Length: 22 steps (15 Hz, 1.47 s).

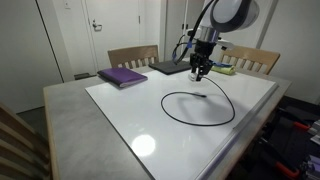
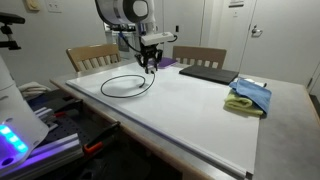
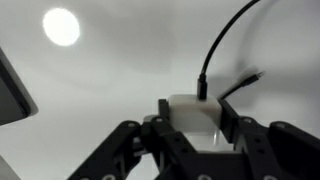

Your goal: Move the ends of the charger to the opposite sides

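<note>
Wrist view: claw (image 3: 196,128) pinches the white charger plug (image 3: 193,110) between both fingers, near the far edge of the white board (image 1: 120,115). Black charger cable (image 1: 200,106) lies looped on the board.

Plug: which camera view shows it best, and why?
Wrist view: the white plug sits centre, clamped in the tool, cable rising from it. In both exterior views it is much smaller; the cable loop shows too.

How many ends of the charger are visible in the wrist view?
2. The white plug sits in the gripper; the black tip is close by, to the plug's upper right. Neither end is hidden.
</note>
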Each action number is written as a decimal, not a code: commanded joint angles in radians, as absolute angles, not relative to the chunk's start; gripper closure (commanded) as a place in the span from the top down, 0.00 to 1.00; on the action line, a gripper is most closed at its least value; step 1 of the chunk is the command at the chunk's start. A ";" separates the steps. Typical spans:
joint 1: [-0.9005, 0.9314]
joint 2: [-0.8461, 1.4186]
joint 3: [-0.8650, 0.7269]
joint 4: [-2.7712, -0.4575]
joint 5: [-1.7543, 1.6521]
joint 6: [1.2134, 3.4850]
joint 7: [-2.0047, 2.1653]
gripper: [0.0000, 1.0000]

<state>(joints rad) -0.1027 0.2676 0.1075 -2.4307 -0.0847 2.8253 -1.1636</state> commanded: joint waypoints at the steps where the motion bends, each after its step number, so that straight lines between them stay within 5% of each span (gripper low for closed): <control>1: -0.105 0.268 0.110 -2.430 -0.088 2.824 -1.159 0.26; 17: -0.090 0.267 -0.121 -2.436 -0.326 2.814 -0.442 0.26; 18: -0.092 0.268 -0.122 -2.437 -0.327 2.815 -0.429 0.51; 21: -0.092 0.268 -0.117 -2.437 -0.327 2.815 -0.430 0.51; 22: -0.079 0.271 -0.135 -2.432 -0.337 2.801 -0.385 0.26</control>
